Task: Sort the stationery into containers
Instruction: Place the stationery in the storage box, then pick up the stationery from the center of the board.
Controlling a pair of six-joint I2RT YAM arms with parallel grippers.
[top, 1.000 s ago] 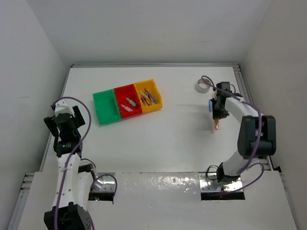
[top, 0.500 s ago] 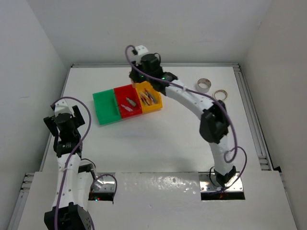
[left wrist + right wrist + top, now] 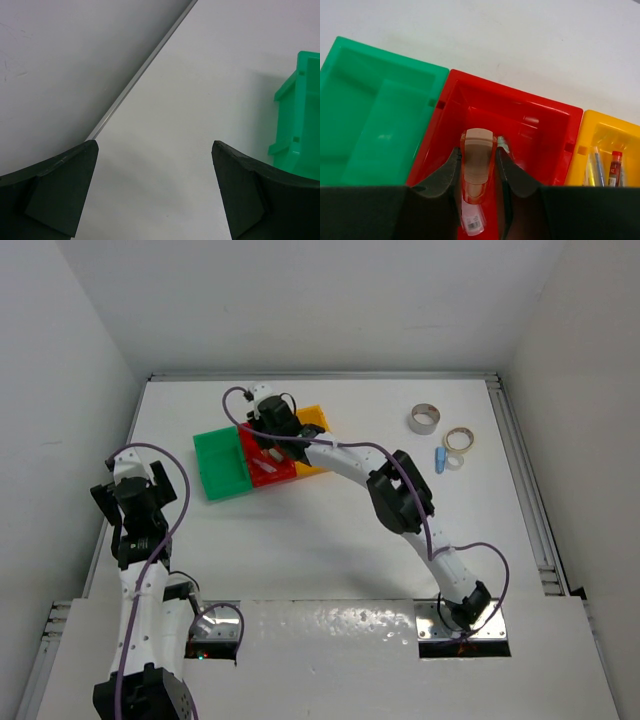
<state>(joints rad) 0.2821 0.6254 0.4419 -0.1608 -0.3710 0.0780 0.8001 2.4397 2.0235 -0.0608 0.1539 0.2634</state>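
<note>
Since half a second ago the right arm has swung sideways from above the yellow bin to above the red bin, the middle one of the row. A second ago it was far off at the right of the table. The left arm has not moved.

The right gripper is closed narrowly on an orange stick with a tan cap. The stick is clamped between both fingers, its capped end poking out past the fingertips. It hangs over the red bin, above a small clear-white piece lying on the bin floor. Whether the stick touches the bin cannot be told.

Pens lie in the yellow bin, and the green bin sits on the other side of the red one.

A grey-white tape roll, a tan tape roll and a blue stick lie close together on the right of the table, well apart from the bins.

The left gripper stands wide apart with nothing between its fingers, over bare table, the green bin near it at one side.
</note>
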